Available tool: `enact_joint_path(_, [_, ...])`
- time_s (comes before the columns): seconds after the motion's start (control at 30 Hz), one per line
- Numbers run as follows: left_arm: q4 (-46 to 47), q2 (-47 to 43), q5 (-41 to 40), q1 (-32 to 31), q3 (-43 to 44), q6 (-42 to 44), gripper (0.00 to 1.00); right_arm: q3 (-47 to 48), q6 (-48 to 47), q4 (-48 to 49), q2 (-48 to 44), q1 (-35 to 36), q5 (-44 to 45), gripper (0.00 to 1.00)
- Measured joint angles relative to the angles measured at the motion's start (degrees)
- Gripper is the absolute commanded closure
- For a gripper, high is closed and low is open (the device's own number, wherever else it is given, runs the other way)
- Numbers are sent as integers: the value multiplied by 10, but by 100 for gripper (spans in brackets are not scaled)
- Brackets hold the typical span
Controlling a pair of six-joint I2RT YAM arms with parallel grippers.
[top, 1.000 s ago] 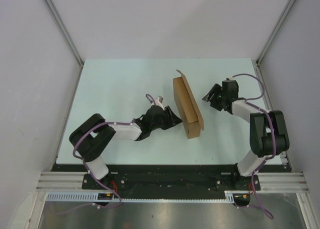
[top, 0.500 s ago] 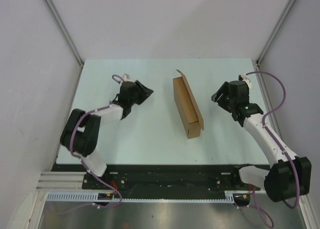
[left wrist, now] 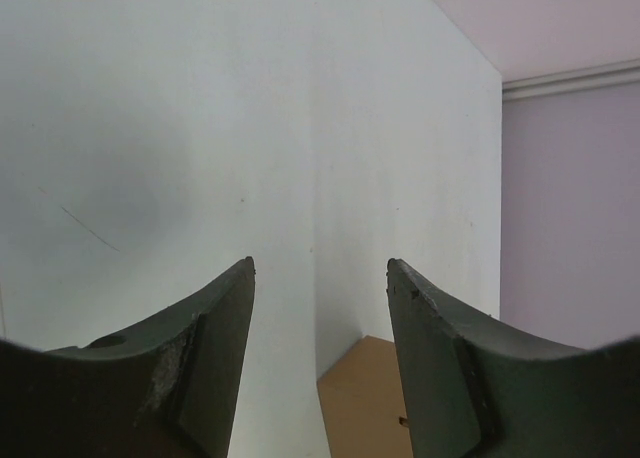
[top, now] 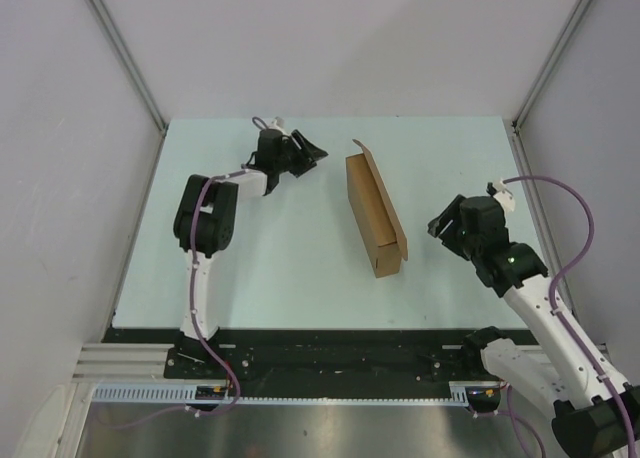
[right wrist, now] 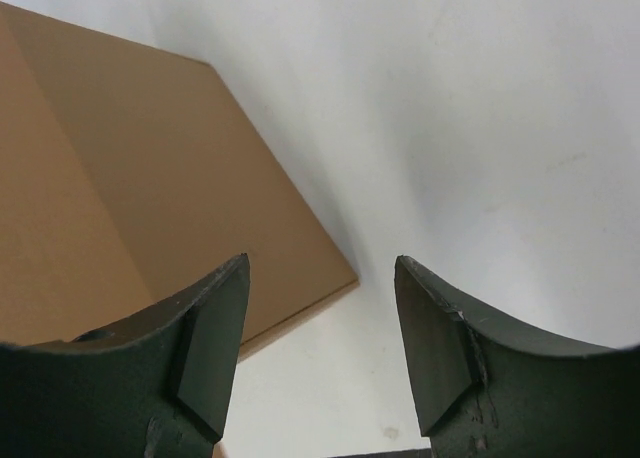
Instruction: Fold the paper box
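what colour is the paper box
Plain brown, no print. The paper box shows best in the right wrist view.

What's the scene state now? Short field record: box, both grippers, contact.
box: brown cardboard, mid-table, long axis running near to far, flap sticking out at far end
left gripper: open, empty, left of the box's far end
right gripper: open, empty, right of the box
contact: none, both grippers apart from the box
table: pale green

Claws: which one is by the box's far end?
The left claw, beside the far end of the paper box; the right claw sits by its near end.
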Motion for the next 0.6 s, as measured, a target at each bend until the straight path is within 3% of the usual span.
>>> enact_joint_path(0.4, [-20, 109, 59, -10, 144, -9, 39, -130, 107, -3, -5, 13, -17, 37])
enact_joint_path(0.6, [9, 103, 66, -24, 111, -14, 38, -131, 137, -34, -93, 79, 19, 32])
